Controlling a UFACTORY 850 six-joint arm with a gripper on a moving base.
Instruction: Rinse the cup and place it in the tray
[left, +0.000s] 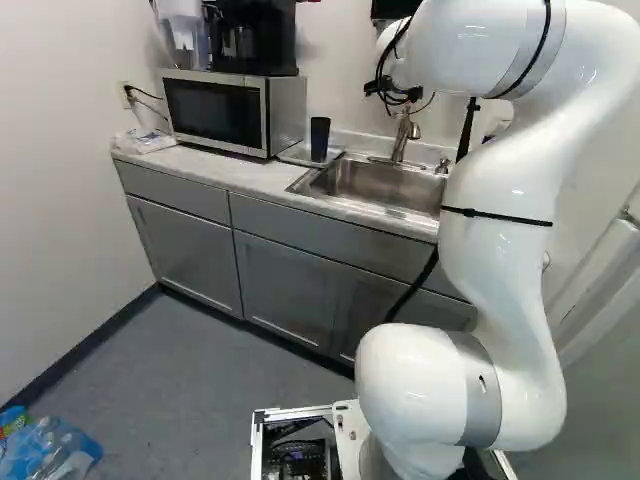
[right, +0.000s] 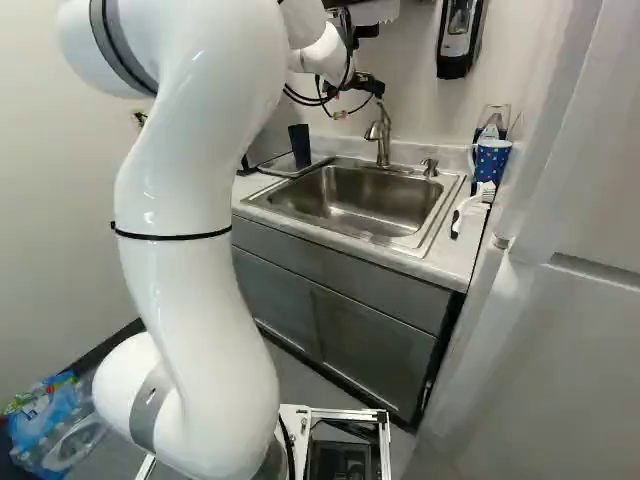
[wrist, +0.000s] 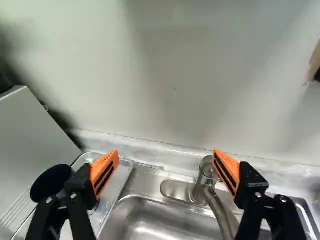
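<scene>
- I have my black gripper (left: 392, 93) spread wide near the curved metal faucet (right: 382, 135).
- The dark blue cup (left: 320, 140) stands in the shallow rectangular tray (wrist: 120, 182), left of the steel sink (right: 350, 205).
- Left of that, a silver-and-black microwave (left: 215, 108).

Got a microwave (left: 215, 110) on the counter (left: 205, 166), black coffee maker (left: 250, 40) on top, clear container (left: 181, 30) beside it. Got a white packet (left: 145, 141) at the counter's near-wall end, outlet (left: 125, 94) with black cord above. Got a dispenser (right: 459, 38) on the wall at upper right of the right base view; below it, a blue dotted cup (right: 492, 161) and, near its foot, a brush (right: 472, 208) lying on the counter. Got gray cabinets (left: 285, 285) underneath, white door (right: 570, 340) at far right, wrapped bottles (left: 55, 452) on gray floor (left: 185, 370).
</scene>
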